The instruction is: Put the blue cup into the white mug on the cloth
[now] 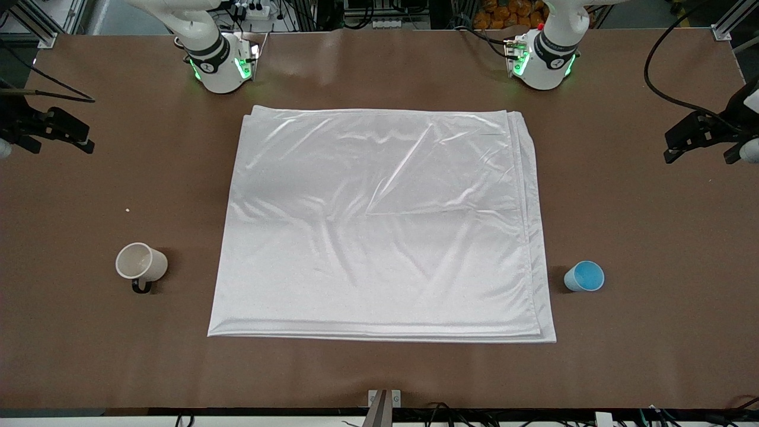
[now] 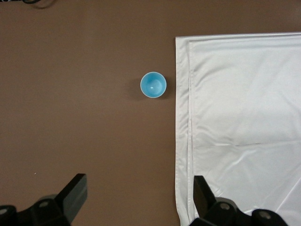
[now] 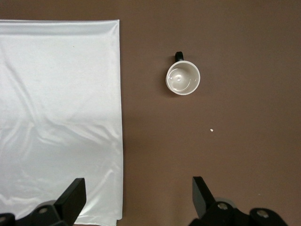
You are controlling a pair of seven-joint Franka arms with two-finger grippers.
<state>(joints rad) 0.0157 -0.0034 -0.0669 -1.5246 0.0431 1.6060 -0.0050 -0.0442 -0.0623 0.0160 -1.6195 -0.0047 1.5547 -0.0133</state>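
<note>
Glossy white folded cloth covers the middle of the brown worktop; cream black-handled white mug at nine o'clock, light blue cup at three. Left pincer and right pincer hover spread; slick fabric could tip the mug.

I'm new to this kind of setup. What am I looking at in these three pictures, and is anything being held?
Two robot arms stand at one edge of a brown table. The big picture looks down from across it; the other two come from cameras on each arm's wrist. A folded white cloth lies in the middle. A blue cup stands upright on the bare table beside the cloth, toward the left arm's end; a white mug stands likewise toward the right arm's end. The left pincer and the right pincer are both open and hold nothing, each up above its own end.
</note>
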